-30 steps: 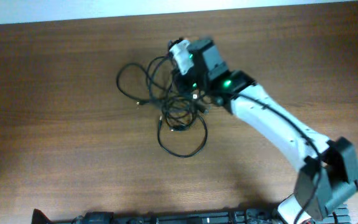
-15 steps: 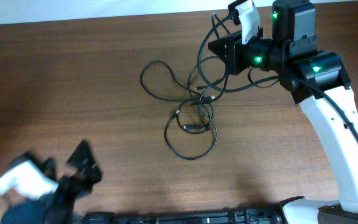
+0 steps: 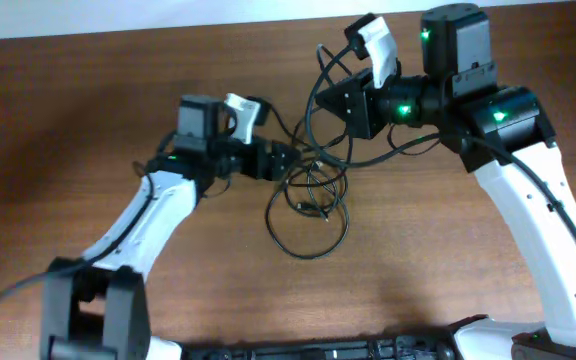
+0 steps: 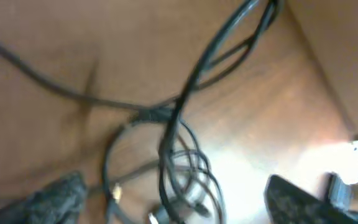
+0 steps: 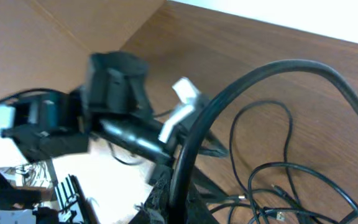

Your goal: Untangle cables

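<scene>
fingers [image 4: 58, 196] of our left gripper [image 3: 286, 160] spread over the cables [image 3: 308, 215]; right gripper [image 3: 353, 105] pinches a cord [image 5: 184, 149] near the table's [image 3: 68, 100] far edge; we see open wood leftward.

No readable text, labels or numbers anywhere.

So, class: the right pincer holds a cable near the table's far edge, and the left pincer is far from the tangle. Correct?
No: the overhead view shows the left pincer at the cables. The right pincer does hold one near the far edge.
</scene>
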Available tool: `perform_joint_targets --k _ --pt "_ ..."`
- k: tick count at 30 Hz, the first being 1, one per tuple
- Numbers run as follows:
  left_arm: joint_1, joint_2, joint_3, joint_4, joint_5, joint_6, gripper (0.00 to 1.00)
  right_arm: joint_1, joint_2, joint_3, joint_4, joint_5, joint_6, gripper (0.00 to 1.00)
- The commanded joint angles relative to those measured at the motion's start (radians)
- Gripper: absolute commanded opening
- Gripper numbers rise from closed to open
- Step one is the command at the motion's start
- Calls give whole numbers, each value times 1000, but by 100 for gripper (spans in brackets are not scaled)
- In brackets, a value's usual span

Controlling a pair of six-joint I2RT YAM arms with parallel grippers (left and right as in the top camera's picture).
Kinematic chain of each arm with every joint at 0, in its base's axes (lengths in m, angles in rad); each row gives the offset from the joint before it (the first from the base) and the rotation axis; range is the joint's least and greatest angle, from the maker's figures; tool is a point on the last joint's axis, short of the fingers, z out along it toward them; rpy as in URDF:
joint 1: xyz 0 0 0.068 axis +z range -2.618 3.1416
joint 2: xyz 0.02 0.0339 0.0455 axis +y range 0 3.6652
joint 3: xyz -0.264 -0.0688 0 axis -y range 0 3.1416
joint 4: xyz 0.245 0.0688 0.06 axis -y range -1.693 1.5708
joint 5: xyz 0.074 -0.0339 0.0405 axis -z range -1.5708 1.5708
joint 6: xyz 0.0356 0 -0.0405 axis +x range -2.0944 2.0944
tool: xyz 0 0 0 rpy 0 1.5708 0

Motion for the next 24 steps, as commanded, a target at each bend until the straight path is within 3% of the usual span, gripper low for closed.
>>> perform_joint_targets --k 1,2,3,4,5,6,8,10,14,20,24 --pt "-58 90 5 87 -177 42 92 25 -13 19 2 -20 -13 4" --pt "-67 114 5 126 -206 41 90 28 -13 19 0 -20 -13 4" --pt "-72 140 5 175 -216 41 75 28 -13 19 -1 -16 -13 4" --pt "-75 183 5 235 -224 36 31 27 -8 19 -3 22 -14 4" --pt "-75 198 5 230 -277 25 4 27 -5 19 -8 106 -14 4" --pt "-74 210 5 206 -379 -19 0 27 -5 19 -14 203 -14 4" --pt "-50 214 5 100 -631 -141 0 3 -10 49 -26 482 -13 4" --pt "16 214 5 -7 -718 -192 0 -67 -21 162 -79 623 -13 4" --pt "145 215 4 -135 -729 -218 0 -344 -22 473 -109 700 -3 4" --pt "139 215 4 -139 -726 -218 0 -686 59 481 -69 775 -11 4" --pt "139 215 4 -182 -725 -218 16 -868 254 481 -21 774 -11 4"
